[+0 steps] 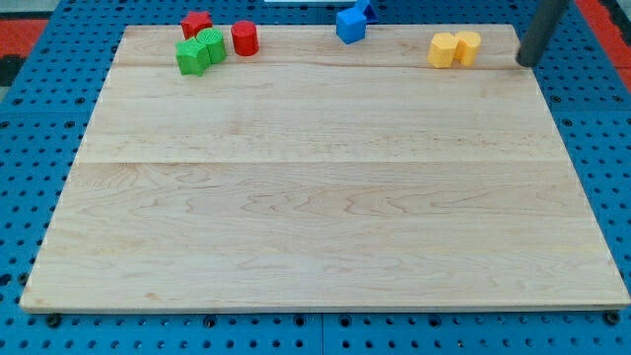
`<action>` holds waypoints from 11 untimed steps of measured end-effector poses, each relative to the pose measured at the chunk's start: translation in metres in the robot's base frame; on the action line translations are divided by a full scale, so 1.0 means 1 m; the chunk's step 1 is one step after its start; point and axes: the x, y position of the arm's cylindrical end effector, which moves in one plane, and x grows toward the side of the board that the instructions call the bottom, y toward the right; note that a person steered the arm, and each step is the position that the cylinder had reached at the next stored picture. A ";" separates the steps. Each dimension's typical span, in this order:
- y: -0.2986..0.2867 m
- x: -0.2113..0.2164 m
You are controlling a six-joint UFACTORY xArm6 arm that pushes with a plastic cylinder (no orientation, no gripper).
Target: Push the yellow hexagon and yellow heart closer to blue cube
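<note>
The yellow hexagon and the yellow heart sit touching each other near the view's top right of the wooden board. The blue cube stands at the top edge, left of the yellow pair, with a gap between them; another blue block shows partly behind it. My tip is at the board's top right corner, to the right of the yellow heart and apart from it.
At the top left stand a red star-like block, a red cylinder and two green blocks close together. Blue pegboard surrounds the board.
</note>
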 end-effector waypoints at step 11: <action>-0.074 -0.042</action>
